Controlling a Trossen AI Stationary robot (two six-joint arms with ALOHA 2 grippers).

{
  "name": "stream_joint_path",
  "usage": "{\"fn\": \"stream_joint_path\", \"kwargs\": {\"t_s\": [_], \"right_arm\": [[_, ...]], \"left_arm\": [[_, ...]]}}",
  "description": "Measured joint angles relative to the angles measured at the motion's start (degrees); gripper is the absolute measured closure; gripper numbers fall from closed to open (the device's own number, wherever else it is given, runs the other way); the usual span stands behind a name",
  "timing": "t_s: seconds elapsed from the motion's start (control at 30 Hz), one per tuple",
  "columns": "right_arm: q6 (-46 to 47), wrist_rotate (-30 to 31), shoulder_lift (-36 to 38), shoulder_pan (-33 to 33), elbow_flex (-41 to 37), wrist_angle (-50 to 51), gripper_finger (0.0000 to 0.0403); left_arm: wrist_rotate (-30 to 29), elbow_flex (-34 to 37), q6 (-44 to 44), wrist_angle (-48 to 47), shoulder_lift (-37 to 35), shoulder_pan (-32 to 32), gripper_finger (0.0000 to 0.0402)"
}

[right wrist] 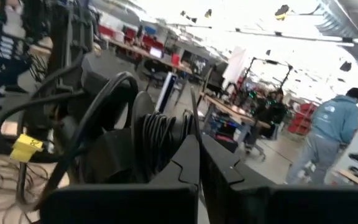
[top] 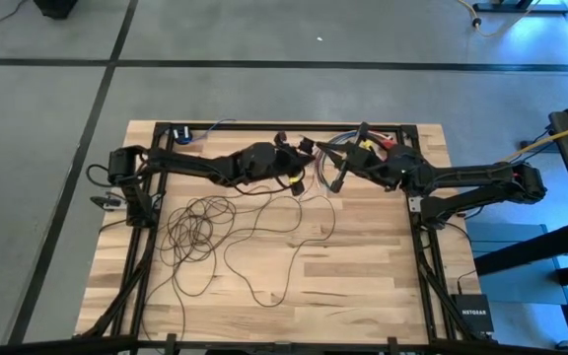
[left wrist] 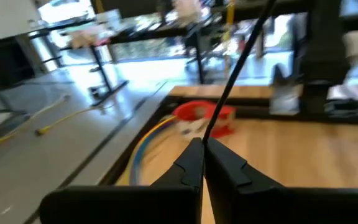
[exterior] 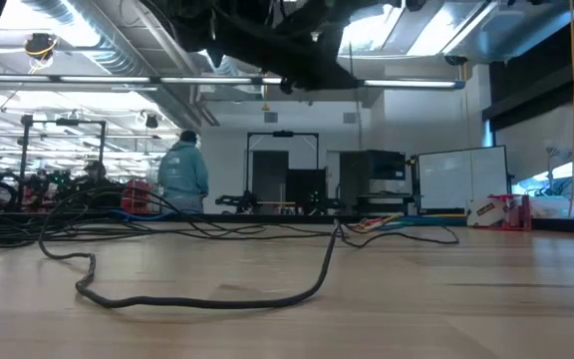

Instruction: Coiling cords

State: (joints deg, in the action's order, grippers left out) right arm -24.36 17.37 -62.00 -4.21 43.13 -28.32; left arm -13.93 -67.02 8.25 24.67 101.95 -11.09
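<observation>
Left pincer (left wrist: pixel 202 148) clamped on the cords (top: pixel 205 232) above the bench (top: pixel 363 266) — right pincer (right wrist: pixel 197 140) also pinches a strand.

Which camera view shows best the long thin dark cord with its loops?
The high view: it shows the cord with its loops spread on the table. The low view shows its loops only edge-on; each wrist view shows a short length at the fingertips.

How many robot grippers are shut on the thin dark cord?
2. The left gripper and right gripper each pinch the cord, raised over the table's far middle; more contact may be hidden.
</observation>
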Motion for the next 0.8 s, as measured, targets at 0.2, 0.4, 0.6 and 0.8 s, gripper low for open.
{"fn": "stream_joint_path", "kwargs": {"t_s": [0.2,0.4,0.6,0.8], "right_arm": [[0.0,1.7,0.0,0.0,0.0,4.3,0.0398],[0.2,2.1,0.2,0.1,0.2,11.3,0.0398],[0.1,2.9,0.1,0.2,0.1,16.5,0.0398],[0.1,6.7,-0.1,0.1,0.1,18.8,0.0398]], "left_arm": [[-3.3,0.0,3.2,-4.6,-1.5,-1.6,0.0399],[-6.9,0.2,8.6,-11.3,-7.7,-1.7,0.04],[-6.9,0.2,8.9,-19.3,-14.0,-1.6,0.0396],[-3.8,0.2,5.4,-20.8,-17.1,-0.1,0.04]]}}
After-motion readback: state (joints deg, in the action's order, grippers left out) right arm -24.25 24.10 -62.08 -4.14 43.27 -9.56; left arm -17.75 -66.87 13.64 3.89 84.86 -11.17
